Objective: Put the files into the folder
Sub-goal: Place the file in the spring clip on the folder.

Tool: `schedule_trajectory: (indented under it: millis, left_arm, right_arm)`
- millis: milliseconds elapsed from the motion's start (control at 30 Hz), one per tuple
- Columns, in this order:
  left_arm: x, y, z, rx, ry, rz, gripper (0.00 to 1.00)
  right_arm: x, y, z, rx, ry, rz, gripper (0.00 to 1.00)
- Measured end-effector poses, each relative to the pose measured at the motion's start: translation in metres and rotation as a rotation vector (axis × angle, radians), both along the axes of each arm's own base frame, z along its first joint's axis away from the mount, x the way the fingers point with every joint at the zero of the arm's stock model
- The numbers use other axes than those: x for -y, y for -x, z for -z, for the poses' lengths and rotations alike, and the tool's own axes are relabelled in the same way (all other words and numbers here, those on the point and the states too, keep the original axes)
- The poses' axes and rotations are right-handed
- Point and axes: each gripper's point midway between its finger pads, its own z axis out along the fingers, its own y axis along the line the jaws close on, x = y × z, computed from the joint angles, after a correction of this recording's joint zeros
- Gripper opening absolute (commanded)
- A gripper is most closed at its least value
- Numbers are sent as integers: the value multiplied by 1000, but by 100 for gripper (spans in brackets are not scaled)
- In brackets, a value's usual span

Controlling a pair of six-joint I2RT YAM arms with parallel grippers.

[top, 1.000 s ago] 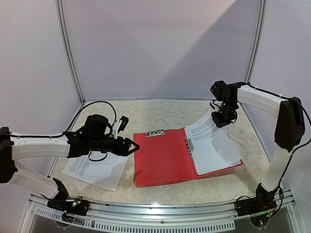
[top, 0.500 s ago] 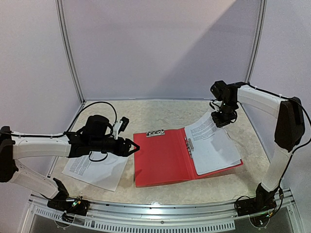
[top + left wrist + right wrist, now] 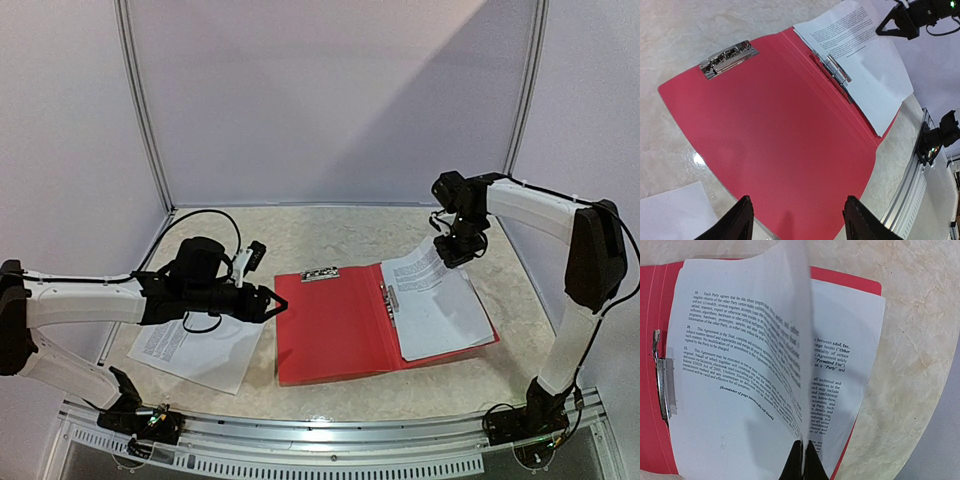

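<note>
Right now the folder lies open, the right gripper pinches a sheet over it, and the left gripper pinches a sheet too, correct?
No: the left gripper is open and holds nothing, hovering at the folder edge, as the left wrist view shows. The folder is open and the right gripper pinches a sheet.

Walls: pale lilac flat panel walls (image 3: 330, 100), behind and at both sides.
Frame: thin grey metal uprights (image 3: 143, 100) at back corners.
Surface: beige mottled stone-look tabletop (image 3: 330, 225).
Near edge: silver slotted metal rail (image 3: 330, 436).
Light: diagonal split, lighter and shaded, across back panel.
</note>
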Motion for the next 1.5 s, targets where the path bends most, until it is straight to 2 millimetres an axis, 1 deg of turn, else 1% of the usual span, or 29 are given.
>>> schedule_trajectory:
  millis: [367, 600, 767, 867, 1000, 1167, 1200, 1233, 1333, 1367, 1400, 1467, 1500]
  left_arm:
    - [0, 0, 4, -9, -8, 1, 62]
    - [0, 1, 5, -12, -8, 3, 62]
    - [0, 1, 5, -11, -8, 3, 62]
    - [0, 1, 5, -13, -9, 4, 62]
    - [1, 1, 8, -20, -13, 7, 62]
    - [1, 1, 8, -21, -14, 6, 63]
    - [0, 1, 9, -22, -15, 5, 63]
    - [0, 1, 9, -23, -20, 1, 64]
    - [-4, -3, 15, -34, -58, -29, 65]
    - [-5, -5, 16, -38, -71, -38, 65]
    - [-5, -7, 16, -40, -82, -45, 66]
    - [-5, -12, 14, -37, -99, -57, 67]
    - [-4, -15, 12, -34, -110, -65, 67]
  right_arm:
    - [-1, -1, 0, 5, 1, -11, 0]
    - [-3, -7, -2, 16, 3, -17, 3]
    - [-4, -8, 4, 6, 19, -19, 4]
    - [-3, -8, 6, 0, 25, -19, 8]
    - [-3, -8, 8, -5, 31, -17, 21]
    - [-1, -9, 4, 1, 47, -10, 42]
    - [-1, -9, 3, 3, 46, -2, 48]
    - [0, -10, 1, 7, 50, -1, 56]
    - [3, -12, -5, 18, 65, 13, 73]
    - [4, -12, -7, 19, 68, 24, 76]
    - [5, -12, -9, 22, 78, 27, 81]
    - [8, -12, -14, 26, 89, 42, 95]
    - [10, -12, -17, 31, 105, 43, 98]
